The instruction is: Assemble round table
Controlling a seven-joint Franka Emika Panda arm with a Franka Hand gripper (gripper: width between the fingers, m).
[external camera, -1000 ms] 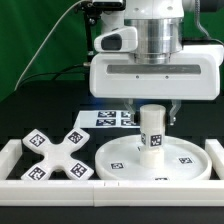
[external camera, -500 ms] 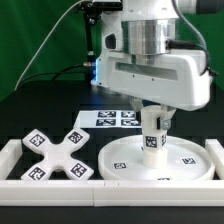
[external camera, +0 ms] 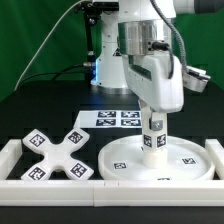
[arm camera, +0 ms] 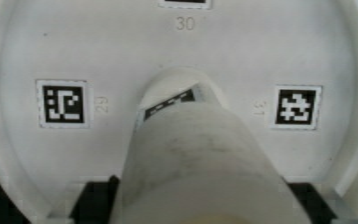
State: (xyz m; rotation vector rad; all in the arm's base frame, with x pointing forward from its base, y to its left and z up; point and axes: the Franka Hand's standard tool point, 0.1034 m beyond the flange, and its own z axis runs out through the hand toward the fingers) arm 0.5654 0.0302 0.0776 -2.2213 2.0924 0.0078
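Where the wrist view looks down the cylindrical leg point(arm camera: 194, 140), the fingers point(arm camera: 101, 200) clamp its near end from both sides, mostly cut off at the frame edge; the leg hides the middle of the round disc point(arm camera: 229, 60). From the exterior view the leg stands upright, long axis vertical, near the disc's centre, with bare rim all round. The X-shaped cross base point(external camera: 55, 155) lies apart toward the exterior view's left, inside the white rail point(external camera: 110, 186) edging the bench point(external camera: 40, 110).
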